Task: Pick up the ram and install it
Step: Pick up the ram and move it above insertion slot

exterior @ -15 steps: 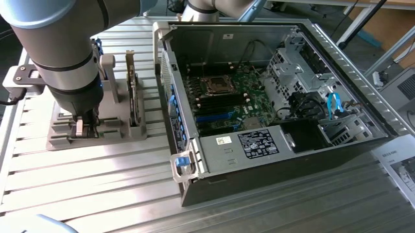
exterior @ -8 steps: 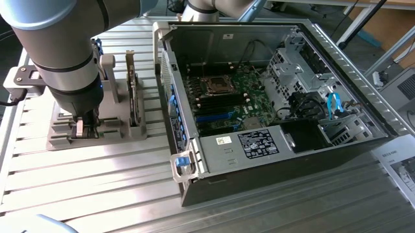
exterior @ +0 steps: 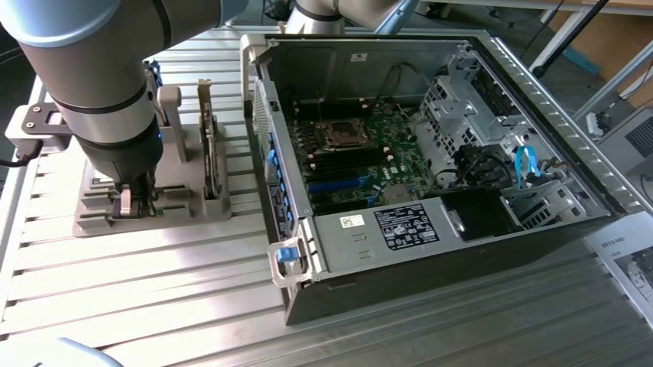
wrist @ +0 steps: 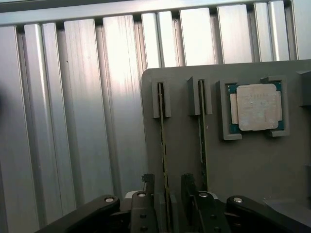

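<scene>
A slatted metal desk point(exterior: 153, 290) is seen carrying everything. Most of the exterior view's right is taken up by a computer case point(exterior: 531, 84), laid on its side with its panel off, so that the green motherboard point(exterior: 378, 153) inside is exposed. On the exterior view's left, the grey robot arm point(exterior: 92, 61) is lowered over a grey holder point(exterior: 92, 222) that lies on the desk just beside the case. A tall dark card point(exterior: 209, 145) with a metal bracket is held upright in that holder, on the exterior view's right of the hand point(exterior: 133, 200). In the wrist view the holder point(wrist: 252, 165) is seen from above, and the ram point(wrist: 164, 160) is found standing edge-on in one of its narrow slots. The hand point(wrist: 168, 182) is placed astride this stick, one finger point(wrist: 148, 182) on each side of it, and a gap can be made out between each finger and the ram, so the hand is judged released and nothing is grasped. A second thin board point(wrist: 201, 131) is seated in the neighbouring slot; whether it is the dark card cannot be told. A square silver processor point(wrist: 256, 107) is set in a recess of the holder, apart from both slots.
</scene>
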